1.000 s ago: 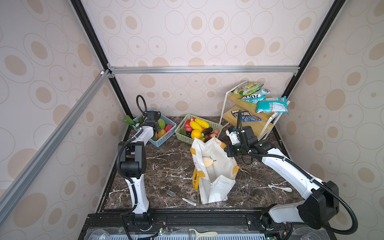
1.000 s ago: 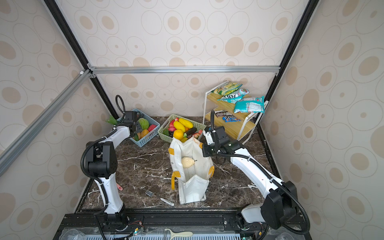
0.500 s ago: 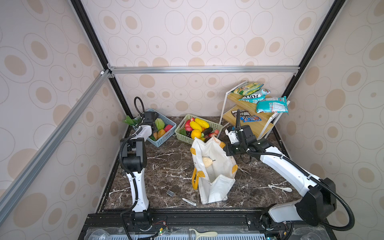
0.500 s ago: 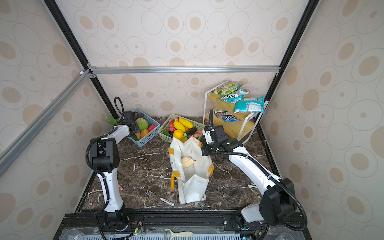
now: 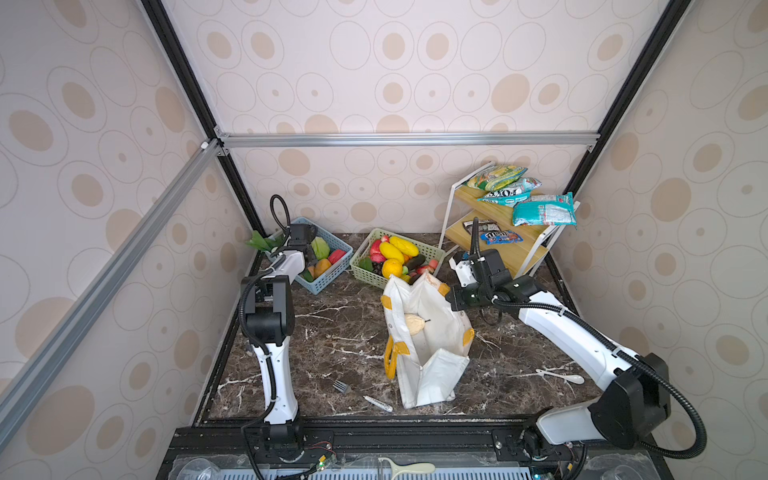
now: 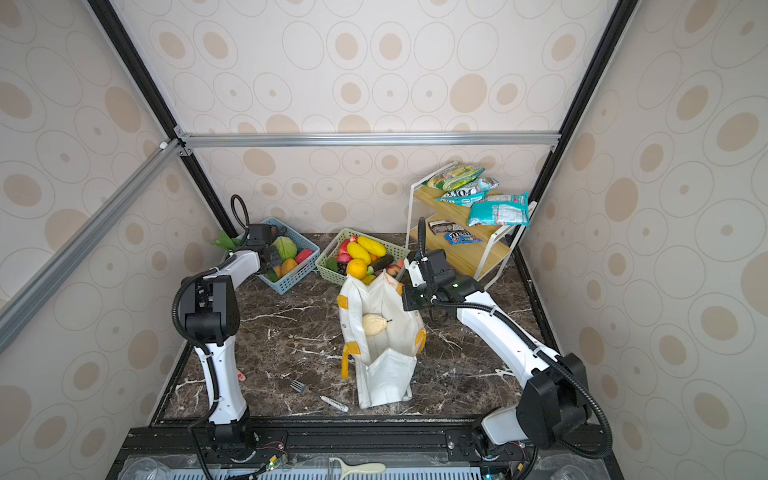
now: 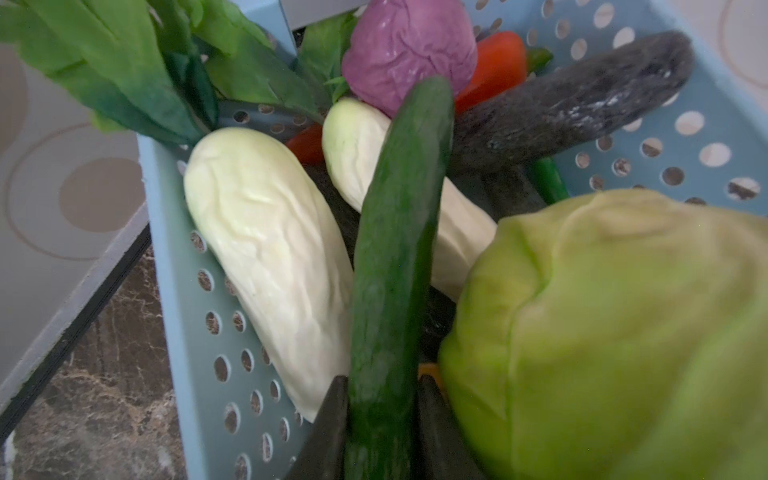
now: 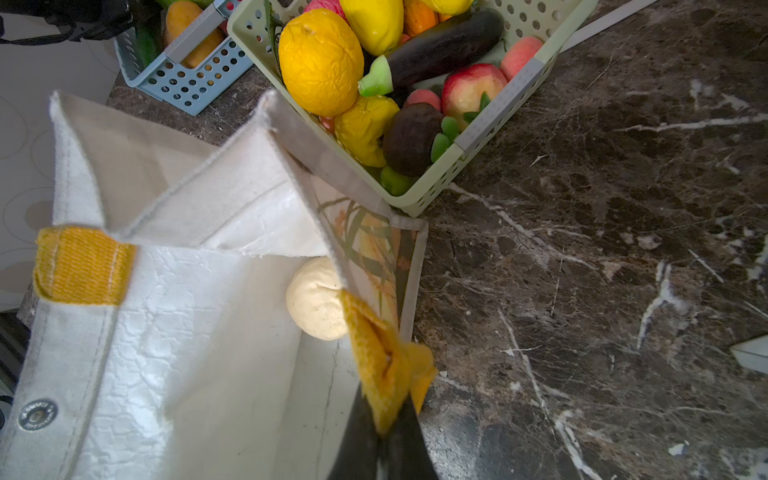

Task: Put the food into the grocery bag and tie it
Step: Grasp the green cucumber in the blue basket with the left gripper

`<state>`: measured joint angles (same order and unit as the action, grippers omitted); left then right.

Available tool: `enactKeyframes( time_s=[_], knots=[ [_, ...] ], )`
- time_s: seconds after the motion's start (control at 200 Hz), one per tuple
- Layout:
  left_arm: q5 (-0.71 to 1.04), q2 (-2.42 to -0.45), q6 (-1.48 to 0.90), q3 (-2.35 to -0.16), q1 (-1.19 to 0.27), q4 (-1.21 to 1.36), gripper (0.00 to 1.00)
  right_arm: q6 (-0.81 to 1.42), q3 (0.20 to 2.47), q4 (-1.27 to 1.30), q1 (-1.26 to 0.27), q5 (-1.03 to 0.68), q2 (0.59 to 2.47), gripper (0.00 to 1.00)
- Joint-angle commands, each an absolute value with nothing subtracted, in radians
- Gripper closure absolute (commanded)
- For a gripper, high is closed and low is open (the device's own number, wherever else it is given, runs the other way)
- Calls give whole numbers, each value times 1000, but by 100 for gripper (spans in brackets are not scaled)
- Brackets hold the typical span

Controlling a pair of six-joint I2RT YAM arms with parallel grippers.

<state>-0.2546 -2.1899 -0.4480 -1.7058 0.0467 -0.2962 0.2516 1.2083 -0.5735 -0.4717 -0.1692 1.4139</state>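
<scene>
Blue basket [image 5: 328,281] sits well back-left of the grocery bag [image 5: 432,365], apart from it. L gripper [image 7: 381,388] is down in that basket, clamped on the cucumber [image 7: 399,232]: 2 dark fingers [image 7: 328,428] press its sides near 1 end, w/ the cucumber slanting across the other veg. Around it lie 2 long pale gourds [image 7: 266,249], a round green cabbage [image 7: 623,332], leaves [image 7: 104,62] and a red pepper [image 7: 494,66], all in that basket, none by the bag. Green basket [image 5: 370,279] of fruit stands just behind the bag. The bag itself stands mid-table, mouth open; 1 beige ball [image 5: 414,324] lies inside, toward its L wall. R gripper [image 8: 386,432] is at the bag's back-right rim, pinched tight on the yellow strap [image 8: 382,365] there. Fork [image 5: 341,386] lies front-left of the bag, spoon [image 5: 561,376] off to its right, both apart from it.
</scene>
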Motion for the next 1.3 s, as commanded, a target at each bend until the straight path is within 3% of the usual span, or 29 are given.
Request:
enactKeyframes(
  time_s=[0.0,0.82,1.295],
  knots=[
    [-259,-2184,-443,-1697,45,-305,78,268,1219,-551,-475,-183,1421,100],
    [-196,-1958,-448,-1615,45,-296,79,298,1191,-518,-475,-201,1402,100],
    [3,-1765,-514,-1526,5,-250,77,321,1182,-494,-474,-210,1415,100]
  ],
)
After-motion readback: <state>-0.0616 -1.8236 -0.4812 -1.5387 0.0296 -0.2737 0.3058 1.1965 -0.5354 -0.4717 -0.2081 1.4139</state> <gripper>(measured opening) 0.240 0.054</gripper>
